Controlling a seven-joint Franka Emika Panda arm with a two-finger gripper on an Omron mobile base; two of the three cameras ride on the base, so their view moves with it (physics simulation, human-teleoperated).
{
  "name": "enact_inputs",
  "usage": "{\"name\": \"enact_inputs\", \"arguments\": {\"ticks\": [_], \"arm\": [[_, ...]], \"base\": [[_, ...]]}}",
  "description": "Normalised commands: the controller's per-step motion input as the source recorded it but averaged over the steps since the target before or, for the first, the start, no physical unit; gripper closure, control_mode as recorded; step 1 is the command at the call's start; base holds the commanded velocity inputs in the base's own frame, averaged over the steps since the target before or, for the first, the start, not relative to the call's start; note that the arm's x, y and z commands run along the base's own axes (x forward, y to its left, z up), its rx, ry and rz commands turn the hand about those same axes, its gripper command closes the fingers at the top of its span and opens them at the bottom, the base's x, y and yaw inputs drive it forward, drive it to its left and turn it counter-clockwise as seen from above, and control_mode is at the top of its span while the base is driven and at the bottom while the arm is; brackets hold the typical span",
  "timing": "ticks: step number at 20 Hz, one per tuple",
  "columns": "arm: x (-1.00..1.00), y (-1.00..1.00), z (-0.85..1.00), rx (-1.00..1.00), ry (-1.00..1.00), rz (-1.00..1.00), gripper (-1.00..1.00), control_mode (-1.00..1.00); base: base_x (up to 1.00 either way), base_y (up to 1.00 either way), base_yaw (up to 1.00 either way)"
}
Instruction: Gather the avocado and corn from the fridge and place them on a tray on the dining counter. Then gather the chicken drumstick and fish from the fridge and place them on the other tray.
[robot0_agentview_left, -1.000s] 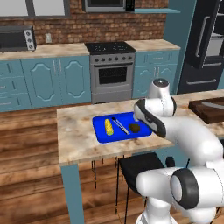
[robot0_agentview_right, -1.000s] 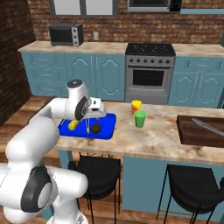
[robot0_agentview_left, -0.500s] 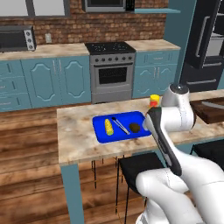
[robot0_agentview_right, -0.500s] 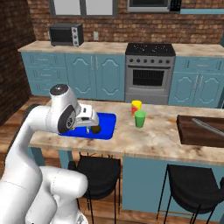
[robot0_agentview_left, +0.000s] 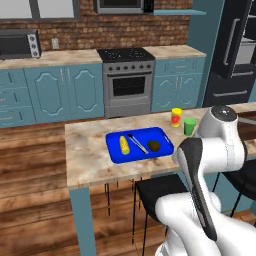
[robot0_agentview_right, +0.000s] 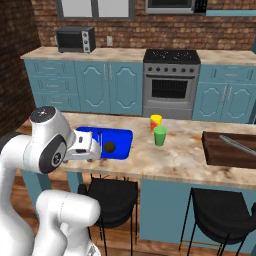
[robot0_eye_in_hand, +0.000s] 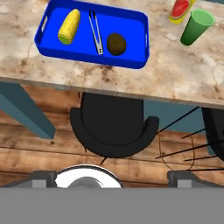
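The gripper hangs over the near edge of the dining counter, its two dark fingertips spread wide with nothing between them, looking down on a black stool tucked under that edge and the wooden floor around it. On the counter just beyond the stool sits a blue tray: the corn lies at its left end, a pair of metal tongs along the middle, and the avocado just right of the tongs, none of the three touching. To the right of the tray, a green cup stands near a yellow cup. In the right base view the other tray, a dark brown board, lies at the counter's far right end, well apart from the blue one, with a slim grey piece on top. Beyond the counter, in the left base view, a steel oven stands among teal cabinets, with the fridge at the right, one door open on pale shelves
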Motion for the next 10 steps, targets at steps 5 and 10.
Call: {"name": "enact_inputs", "arguments": {"ticks": [5,10], "arm": [[-0.17,0.04,-0.08,-0.01,0.01,0.01,-1.00,1.00],[0.00,0.00,0.00,0.00,0.00,0.00,-1.00,1.00]], "base": [[-0.16,-0.04,-0.02],[-0.49,-0.91,-0.20]]}}
